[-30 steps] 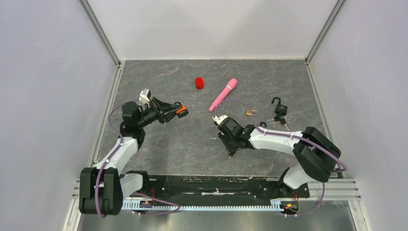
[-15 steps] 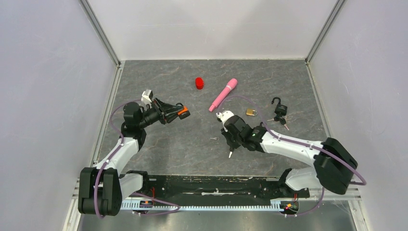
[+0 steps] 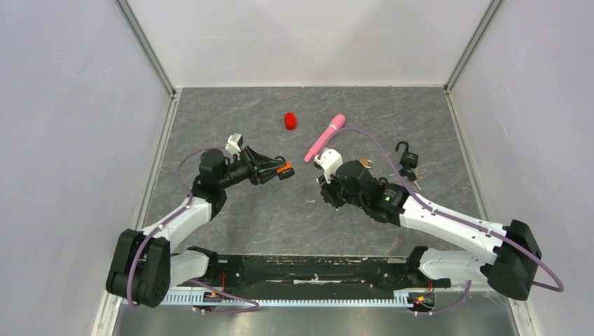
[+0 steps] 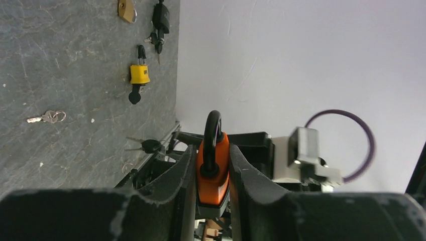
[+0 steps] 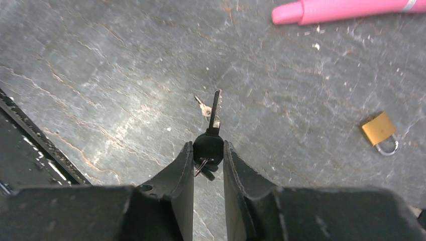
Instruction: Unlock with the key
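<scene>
Both arms share 1 build: white shells along the links, black housings at the joints and shoulders. The left arm [image 3: 178, 217] and right arm [image 3: 448, 225] each trail a purple cable [image 4: 339, 111] that loops from link to link. They stand on a black base rail [image 3: 308, 269] at the near edge of the bench, with a toothed white strip [image 3: 301, 299] below it and small red and yellow wire ends. A white block [image 3: 235, 142] sits on each wrist. A green light [image 3: 384, 198] glows on the right forearm. The left tool [image 4: 212, 150] and right tool [image 5: 208, 145] each have 2 matte black fingers [image 5: 181, 170] with pale, chipped edges.
</scene>
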You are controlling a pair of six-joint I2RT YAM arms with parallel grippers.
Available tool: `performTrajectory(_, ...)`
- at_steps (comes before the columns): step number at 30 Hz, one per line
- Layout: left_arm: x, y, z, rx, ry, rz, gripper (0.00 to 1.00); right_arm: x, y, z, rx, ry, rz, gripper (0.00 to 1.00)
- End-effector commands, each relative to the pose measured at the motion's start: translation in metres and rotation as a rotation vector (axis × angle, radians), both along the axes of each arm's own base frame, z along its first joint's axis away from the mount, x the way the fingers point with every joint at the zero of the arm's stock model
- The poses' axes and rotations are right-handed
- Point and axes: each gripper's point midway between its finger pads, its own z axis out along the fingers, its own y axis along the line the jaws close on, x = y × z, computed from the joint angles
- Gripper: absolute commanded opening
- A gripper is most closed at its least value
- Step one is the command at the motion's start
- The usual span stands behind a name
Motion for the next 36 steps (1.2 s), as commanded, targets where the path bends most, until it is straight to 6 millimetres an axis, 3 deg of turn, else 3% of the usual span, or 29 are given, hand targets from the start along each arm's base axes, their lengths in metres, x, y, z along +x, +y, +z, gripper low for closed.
performTrajectory(1,0.011,-0.015,0.029,-0.064,-0.049,0.003,0.02,0.002,0.02,0.04,0.008,-0.038,0.07,0.01)
performTrajectory(7,0.015,-0.03,0.019,-0.053,0.0,0.01,0.02,-0.002,0.032,0.061,-0.023,-0.017,0.109,0.01)
performTrajectory(18,0.022,-0.039,0.017,0.022,-0.026,0.101,0.02,-0.01,0.044,0.063,-0.055,0.039,0.166,0.0)
performTrajectory(36,0.017,-0.045,0.024,0.107,-0.094,0.114,0.02,0.001,0.053,0.069,-0.074,0.038,0.145,0.0)
